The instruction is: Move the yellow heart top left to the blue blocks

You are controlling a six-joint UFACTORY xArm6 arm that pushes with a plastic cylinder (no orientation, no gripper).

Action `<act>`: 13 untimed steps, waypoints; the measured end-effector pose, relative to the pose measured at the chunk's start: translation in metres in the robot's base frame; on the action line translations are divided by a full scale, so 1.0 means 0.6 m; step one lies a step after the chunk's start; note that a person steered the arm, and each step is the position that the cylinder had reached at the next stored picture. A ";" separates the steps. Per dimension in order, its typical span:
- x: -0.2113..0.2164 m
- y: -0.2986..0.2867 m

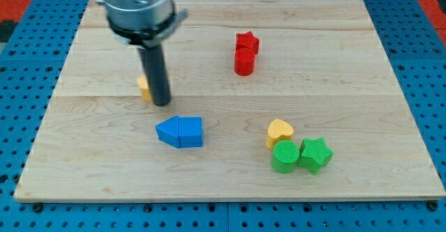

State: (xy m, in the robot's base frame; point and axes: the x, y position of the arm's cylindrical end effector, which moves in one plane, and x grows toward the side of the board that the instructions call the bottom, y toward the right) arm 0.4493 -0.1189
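Note:
The yellow heart (279, 132) lies at the view's lower right, touching the green round block (284, 156) below it. Two blue blocks (180, 132) sit joined side by side at the lower middle of the board, a triangle-like one on the left and a squarer one on the right. My tip (161, 102) is above and left of the blue blocks, far left of the yellow heart. The rod hides most of a small yellow-orange block (143, 88) just left of it; its shape cannot be made out.
A green star (315, 154) touches the green round block on its right. A red star (247, 43) and a red block (244, 62) stand together at the upper middle. The wooden board (362, 86) lies on a blue perforated surface.

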 end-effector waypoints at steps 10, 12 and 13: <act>0.022 0.124; 0.023 -0.025; 0.016 -0.059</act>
State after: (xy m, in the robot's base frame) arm 0.4588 -0.1544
